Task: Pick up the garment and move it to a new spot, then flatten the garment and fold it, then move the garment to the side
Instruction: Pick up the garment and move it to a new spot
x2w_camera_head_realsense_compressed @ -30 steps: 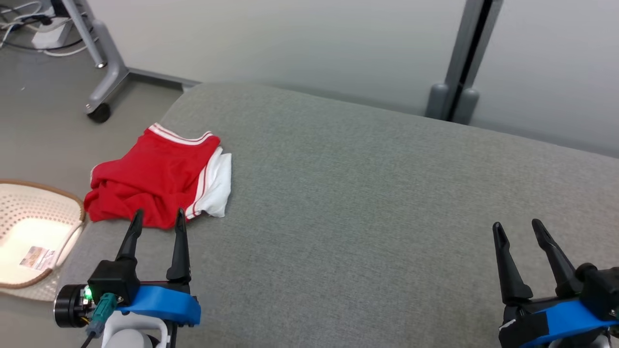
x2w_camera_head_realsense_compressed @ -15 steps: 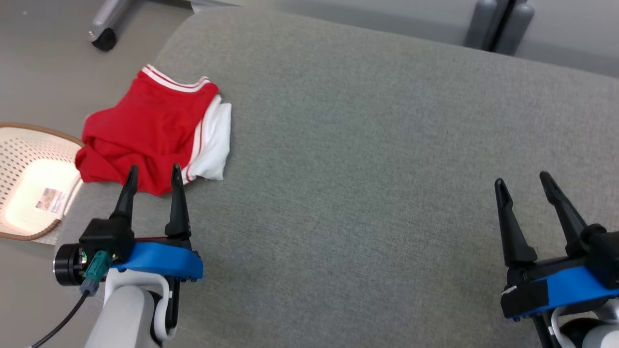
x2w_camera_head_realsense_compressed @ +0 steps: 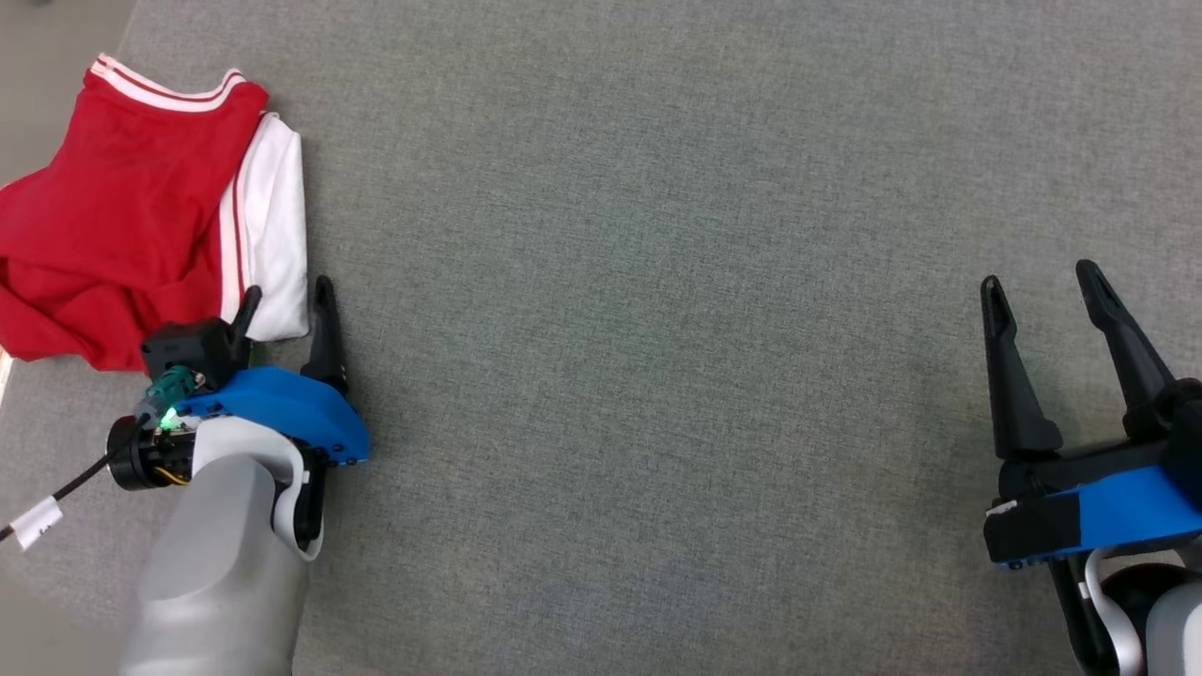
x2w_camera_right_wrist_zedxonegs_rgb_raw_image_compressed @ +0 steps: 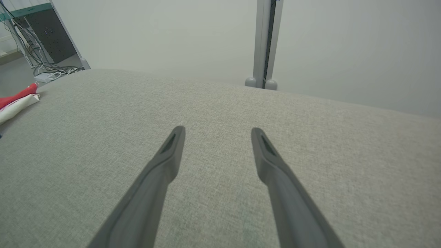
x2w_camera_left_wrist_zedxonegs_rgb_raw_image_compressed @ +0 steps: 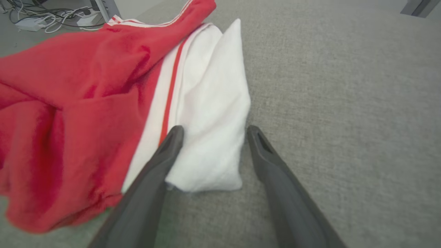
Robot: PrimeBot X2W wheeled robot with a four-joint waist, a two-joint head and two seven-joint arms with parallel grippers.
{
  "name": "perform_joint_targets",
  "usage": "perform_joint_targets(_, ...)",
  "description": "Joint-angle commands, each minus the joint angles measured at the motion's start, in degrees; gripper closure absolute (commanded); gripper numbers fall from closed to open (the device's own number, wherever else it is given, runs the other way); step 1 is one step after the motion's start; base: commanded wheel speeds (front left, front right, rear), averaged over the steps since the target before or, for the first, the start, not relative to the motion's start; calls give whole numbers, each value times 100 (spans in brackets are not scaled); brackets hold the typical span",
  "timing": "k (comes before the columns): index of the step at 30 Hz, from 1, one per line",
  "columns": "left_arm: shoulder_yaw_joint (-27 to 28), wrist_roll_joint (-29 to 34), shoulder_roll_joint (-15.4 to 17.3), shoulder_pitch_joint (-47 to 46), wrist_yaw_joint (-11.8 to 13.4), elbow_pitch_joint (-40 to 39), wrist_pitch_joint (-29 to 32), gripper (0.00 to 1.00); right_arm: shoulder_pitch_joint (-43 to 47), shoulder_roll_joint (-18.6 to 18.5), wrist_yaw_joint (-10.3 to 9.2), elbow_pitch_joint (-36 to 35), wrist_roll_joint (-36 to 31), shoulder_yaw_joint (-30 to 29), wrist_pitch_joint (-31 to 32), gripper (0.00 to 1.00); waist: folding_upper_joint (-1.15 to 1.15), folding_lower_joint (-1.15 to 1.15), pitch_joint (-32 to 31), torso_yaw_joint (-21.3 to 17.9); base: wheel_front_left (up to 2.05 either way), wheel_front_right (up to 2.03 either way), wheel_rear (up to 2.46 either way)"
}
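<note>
Garment (x2w_camera_head_realsense_compressed: 122, 216) first: we count one, lying at the left edge of the single grey fabric-covered counter (x2w_camera_head_realsense_compressed: 657, 282), the largest thing before us. It is red and rumpled, with a white panel and white bands striped red. We count two grippers. The left gripper (x2w_camera_head_realsense_compressed: 288, 289) has its jaws spread wide about the white corner. The right gripper (x2w_camera_head_realsense_compressed: 1038, 275) hangs well apart, jaws likewise spread and empty.

White partitions, floor cables (x2w_camera_left_wrist_zedxonegs_rgb_raw_image_compressed: 51, 20) & post (x2w_camera_right_wrist_zedxonegs_rgb_raw_image_compressed: 265, 41) behind.
</note>
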Motion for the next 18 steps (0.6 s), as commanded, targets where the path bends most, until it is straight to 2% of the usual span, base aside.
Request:
perform_joint_targets(1, 29, -16, -5, -18, -24, 127, 28, 0, -85, -21, 3, 12, -25, -19, -48, 0, -1, -1, -5, -17, 0, 0, 0)
perform_joint_targets(2, 62, -35, 11, -58, -34, 254, 31, 0, -99, -22, 3, 8, -44, -34, -68, 0, -1, -1, -7, -38, 0, 0, 0)
perform_joint_targets(4, 126, -35, 69, -108, -58, 384, 41, 81, -124, -22, 3, 28, -48, -64, -109, 0, -1, -1, -34, -87, 0, 0, 0)
perform_joint_targets(5, 176, -23, 95, -95, -58, 406, 42, 100, -129, -21, 3, 41, -53, -81, -135, 0, -1, -1, -56, -111, 0, 0, 0)
perform_joint_targets(10, 484, 79, 150, 233, 54, -60, 18, 100, -135, -17, 3, 172, -18, -136, -295, 0, -1, -1, -304, -249, 0, 0, 0)
perform_joint_targets(18, 825, 471, 100, 1232, 232, -1457, 9, 100, 78, -7, 3, 576, 116, -12, -562, 0, -1, -1, -1121, -600, 0, 0, 0)
